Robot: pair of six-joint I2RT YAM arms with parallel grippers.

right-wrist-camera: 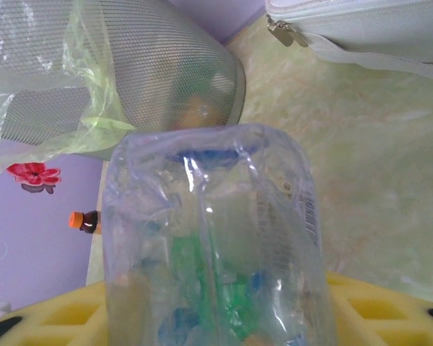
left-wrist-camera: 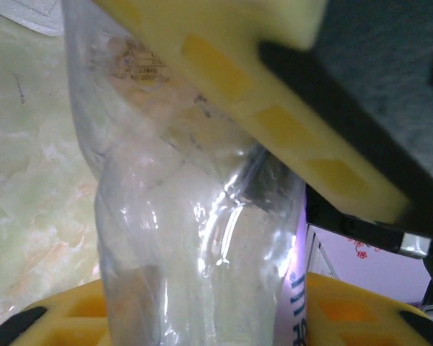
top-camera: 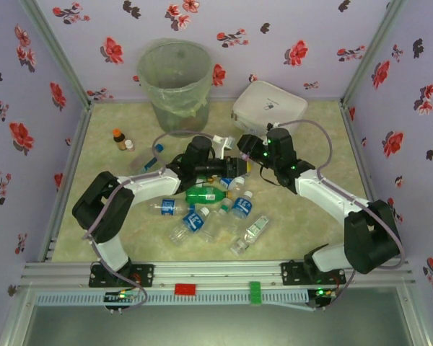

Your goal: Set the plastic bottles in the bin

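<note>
Three walls [top-camera: 310, 21] close the space in, papered in pale lilac with a scatter of red and black flowers. Grey metal posts [top-camera: 55, 50] run up the two back corners. The tabletop [top-camera: 296, 232] is a mottled green and cream, marbled (its veins read most clearly from the right wrist). An aluminium rail [top-camera: 224, 270] crosses the near edge, with a slotted white strip [top-camera: 216, 298] just below it, carrying a red block [top-camera: 185, 289] and a green block [top-camera: 255, 292]. The light is soft and even, shadows faint

Your pale green surface [top-camera: 303, 223] carries the bin [top-camera: 175, 86], a white box [top-camera: 268, 108], an orange-capped bottle [top-camera: 119, 138] and scattered plastic bottles [top-camera: 202, 216].
</note>
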